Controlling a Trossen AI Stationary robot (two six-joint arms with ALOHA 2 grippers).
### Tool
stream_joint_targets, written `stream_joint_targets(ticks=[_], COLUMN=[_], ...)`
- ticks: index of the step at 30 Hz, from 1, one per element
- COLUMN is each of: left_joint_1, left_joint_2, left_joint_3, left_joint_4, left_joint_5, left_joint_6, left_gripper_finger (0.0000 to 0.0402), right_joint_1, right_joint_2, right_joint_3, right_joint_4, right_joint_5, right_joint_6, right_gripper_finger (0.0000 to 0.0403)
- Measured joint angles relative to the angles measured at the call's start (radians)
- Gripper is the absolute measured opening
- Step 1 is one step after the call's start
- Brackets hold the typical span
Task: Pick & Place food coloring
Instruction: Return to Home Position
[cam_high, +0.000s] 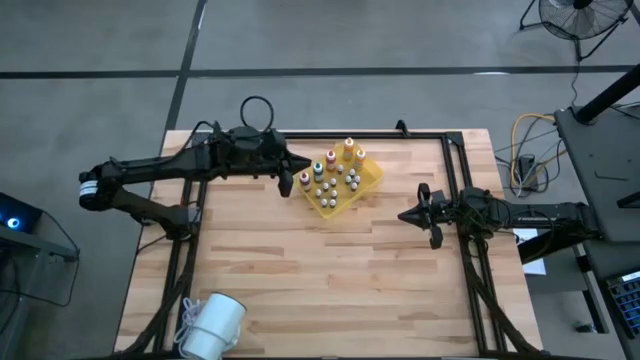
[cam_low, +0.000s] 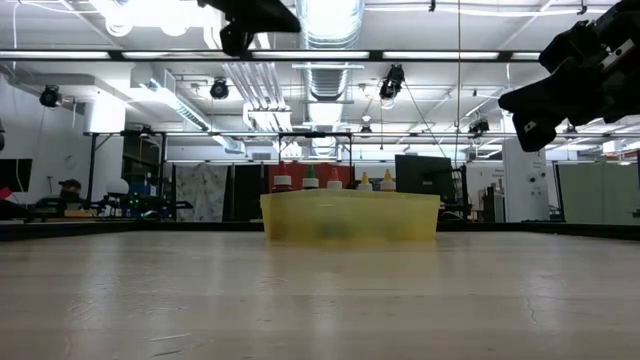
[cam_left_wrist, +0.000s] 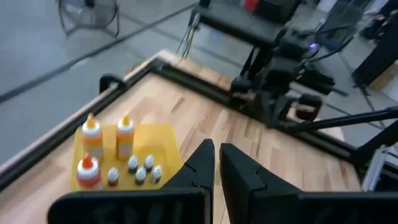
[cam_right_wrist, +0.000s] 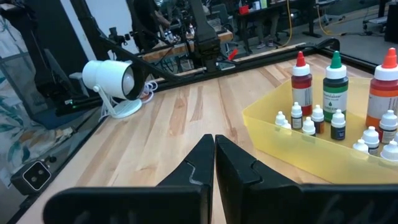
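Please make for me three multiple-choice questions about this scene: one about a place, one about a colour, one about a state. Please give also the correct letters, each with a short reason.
1. Where are the food coloring bottles?
A) standing in the yellow bin
B) lying on their sides outside it
C) stacked in a pile

2. What colour is the cap of the tall bottle between the red-capped bottle and the orange bottle?
A) blue
B) black
C) green

3. How is the right gripper?
A) wide open
B) shut, holding nothing
C) shut on a bottle

Answers:
1 A: all bottles stand upright inside the bin's walls.
2 C: the right wrist view shows its pointed green cap.
3 B: its fingers meet with nothing between them. The left gripper is moving at the bin's other side.
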Motion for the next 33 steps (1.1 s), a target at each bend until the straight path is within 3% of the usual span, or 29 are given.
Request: stream_joint_targets(ticks=[8, 33], left_joint_1=[-0.045, -0.264], left_joint_2=[-0.147, -0.763], left_joint_3=[-0.088, -0.668], left_joint_4=[0.017, 0.25], left_joint_5=[-0.001, -0.001], left_joint_6=[0.093, 0.246], left_gripper_finger=[0.0, 0.0], right_joint_1=[0.0, 0.0], right_joint_2=[0.0, 0.0], right_joint_3=[0.0, 0.0], right_joint_4=[0.0, -0.003], right_joint_5=[0.0, 0.0], right_joint_6=[0.0, 0.0], right_gripper_finger=[0.0009, 0.0009])
